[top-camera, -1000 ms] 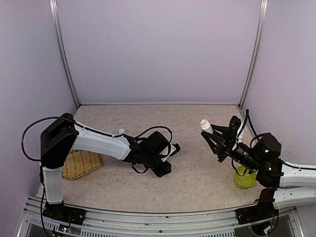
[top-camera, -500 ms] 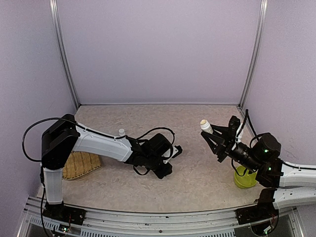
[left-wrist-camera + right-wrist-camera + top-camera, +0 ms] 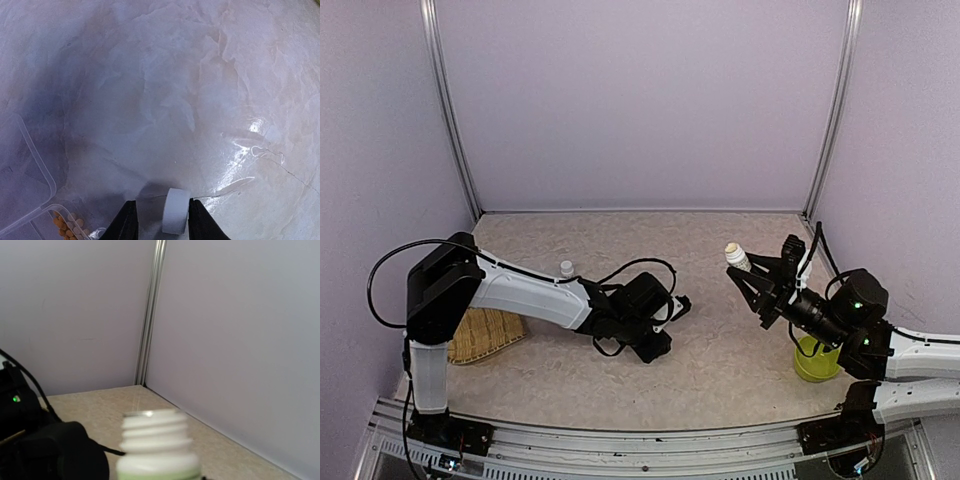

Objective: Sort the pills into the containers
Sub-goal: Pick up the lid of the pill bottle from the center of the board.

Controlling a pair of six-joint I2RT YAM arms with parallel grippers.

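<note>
Down-left of your left gripper (image 3: 162,205), just beside: flat clear plastic compartment box (image 3: 30,210), tiny orange pills (image 3: 66,229) inside; small white cap (image 3: 176,212) between jaws, grip untellable; right gripper (image 3: 750,275) clenches white threaded bottle (image 3: 157,445)

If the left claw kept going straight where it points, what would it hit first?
Most likely the bare tabletop: the left gripper points down at it, with a white cap between its jaws that may touch first.

No legible text or numbers — not even on the white bottle (image 3: 157,440).
</note>
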